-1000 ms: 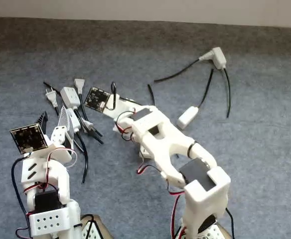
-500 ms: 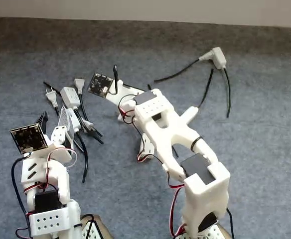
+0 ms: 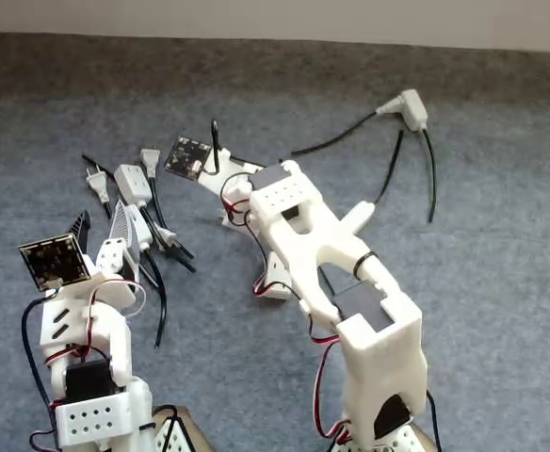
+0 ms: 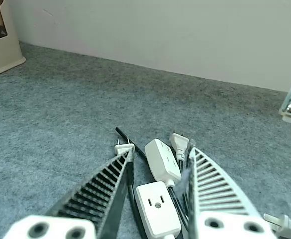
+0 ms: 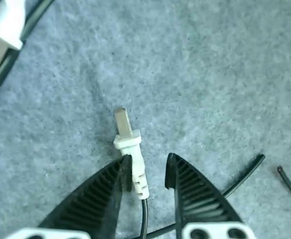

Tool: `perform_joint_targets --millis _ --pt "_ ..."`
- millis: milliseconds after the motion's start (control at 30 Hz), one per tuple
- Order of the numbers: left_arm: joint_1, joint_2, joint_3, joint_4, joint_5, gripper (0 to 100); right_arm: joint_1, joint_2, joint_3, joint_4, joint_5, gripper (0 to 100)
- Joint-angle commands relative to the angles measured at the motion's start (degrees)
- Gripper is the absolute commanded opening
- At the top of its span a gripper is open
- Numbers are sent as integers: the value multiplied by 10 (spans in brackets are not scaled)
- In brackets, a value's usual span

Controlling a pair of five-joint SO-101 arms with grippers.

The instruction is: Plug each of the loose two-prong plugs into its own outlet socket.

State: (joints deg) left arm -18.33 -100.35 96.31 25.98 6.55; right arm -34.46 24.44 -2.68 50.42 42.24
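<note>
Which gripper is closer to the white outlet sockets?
Left. The left gripper hovers near the outlet sockets, open; the right gripper is farther off, open around a loose plug.

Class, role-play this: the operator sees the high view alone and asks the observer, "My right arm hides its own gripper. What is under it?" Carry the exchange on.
Observer: A white two-prong plug lies between the right gripper's open fingers.
Operator: Which way does it face?
Observer: Its prongs point away from the gripper; its black cord runs back beneath.
Operator: And the left gripper?
Observer: A white outlet socket lies below and beyond its open fingers, slots facing up.
</note>
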Motion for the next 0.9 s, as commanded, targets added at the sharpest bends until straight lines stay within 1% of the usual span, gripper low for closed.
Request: perform_joint_targets --millis 0,300,467,567,700,867 --pt "7 0 10 0 4 188 3 -7 -20 7 6 121" --pt "7 0 10 0 4 188 3 -6 -94 94 6 121" --pt "7 0 10 0 4 188 5 -2 -98 90 7 121" --pt "7 0 10 0 4 188 3 1 -95 90 24 121" --pt "7 0 10 0 4 188 5 55 -103 89 25 121" --pt "7 0 10 0 4 188 7 116 -161 91 23 121"
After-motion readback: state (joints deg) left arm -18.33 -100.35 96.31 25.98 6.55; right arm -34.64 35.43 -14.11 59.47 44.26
